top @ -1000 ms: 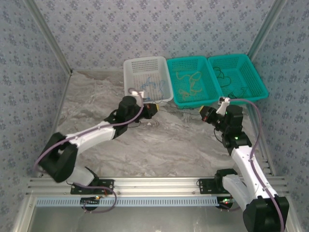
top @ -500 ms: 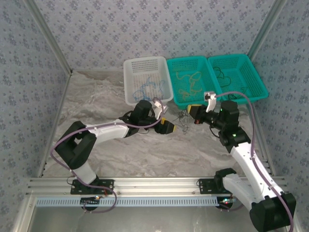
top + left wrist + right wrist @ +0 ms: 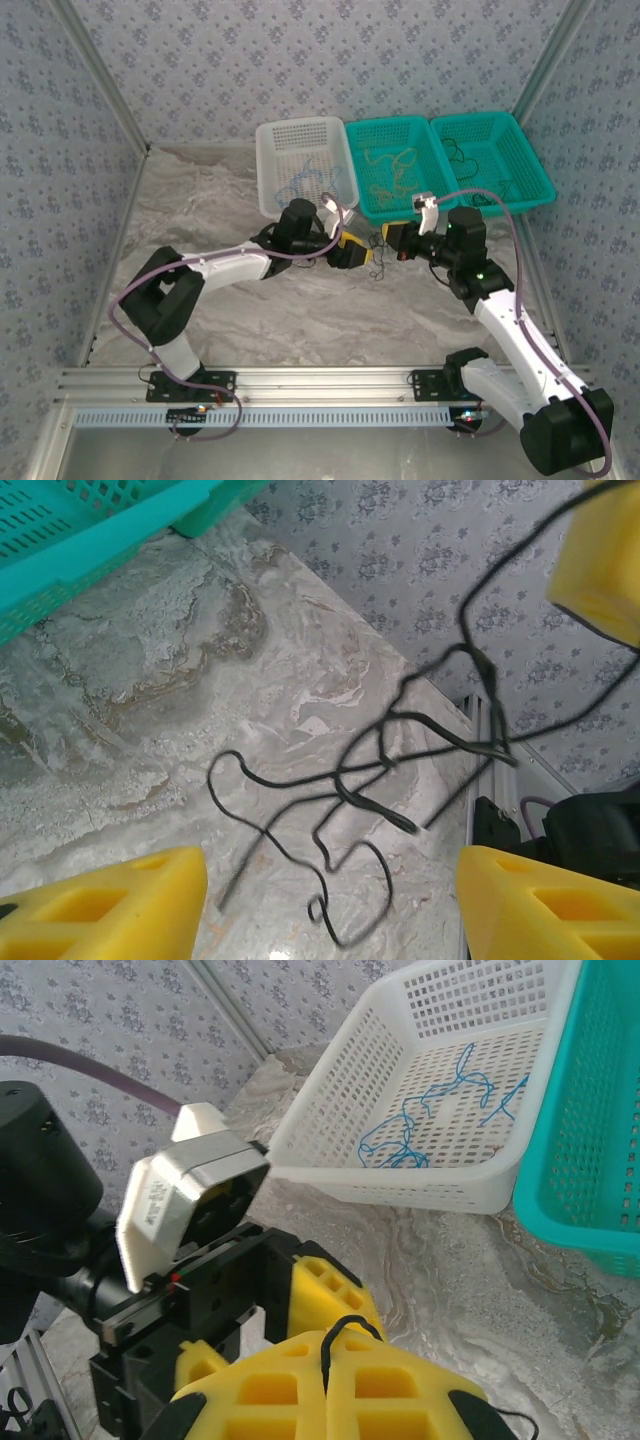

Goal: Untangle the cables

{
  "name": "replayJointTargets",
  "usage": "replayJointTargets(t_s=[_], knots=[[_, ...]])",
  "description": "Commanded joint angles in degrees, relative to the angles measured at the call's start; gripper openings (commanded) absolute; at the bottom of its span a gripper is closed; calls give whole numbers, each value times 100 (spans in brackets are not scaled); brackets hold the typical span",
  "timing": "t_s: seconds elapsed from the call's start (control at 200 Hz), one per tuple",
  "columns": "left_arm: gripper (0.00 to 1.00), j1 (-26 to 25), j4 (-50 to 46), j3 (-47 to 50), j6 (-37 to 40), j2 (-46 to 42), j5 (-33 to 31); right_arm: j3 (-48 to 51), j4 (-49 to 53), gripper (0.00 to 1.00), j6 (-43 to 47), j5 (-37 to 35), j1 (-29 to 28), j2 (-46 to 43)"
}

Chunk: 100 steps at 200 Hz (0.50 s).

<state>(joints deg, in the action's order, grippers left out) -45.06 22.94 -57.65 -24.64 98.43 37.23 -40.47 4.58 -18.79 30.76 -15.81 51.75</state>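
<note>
On the marbled bench (image 3: 300, 310), the two hands meet nose to nose just short of the baskets. The left hand (image 3: 360, 256) is released, its yellow fingers (image 3: 100, 900) spread wide to either side of a tangled black cable (image 3: 400, 770) without touching it. The lower loops of that tangle hang above the bench. One strand rises to the right hand (image 3: 392, 238), which is clenched on it, and the strand comes out of the seam between the two pressed pads (image 3: 270, 1400).

Beyond the hands, three baskets stand in a row against the far wall, touching side by side. The white basket (image 3: 300, 135) on the left holds loose blue cables (image 3: 420, 1130). The middle teal basket (image 3: 385, 122) holds yellow-tan cables (image 3: 390, 170) in a loose heap. The right teal basket (image 3: 480, 117) holds a few thin black cables (image 3: 458, 155), too fine to trace.
</note>
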Motion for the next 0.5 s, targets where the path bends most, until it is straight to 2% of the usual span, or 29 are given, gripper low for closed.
replayJointTargets(t_s=[0.0, 0.105, 0.285, 0.495], knots=[[67, -28, 168, -266, -23, 140, 57, -214, -76, 0, -41, 9, -45, 11], [62, -46, 158, -242, -45, 184, -142, -198, -91, 0, -81, -68, -54, 21], [36, -52, 319, -155, -202, 288, -292, -175, -138, 0, -142, -140, -79, 48], [35, -102, 262, -262, -283, 464, -397, -164, -184, 0, -187, -156, -96, 49]])
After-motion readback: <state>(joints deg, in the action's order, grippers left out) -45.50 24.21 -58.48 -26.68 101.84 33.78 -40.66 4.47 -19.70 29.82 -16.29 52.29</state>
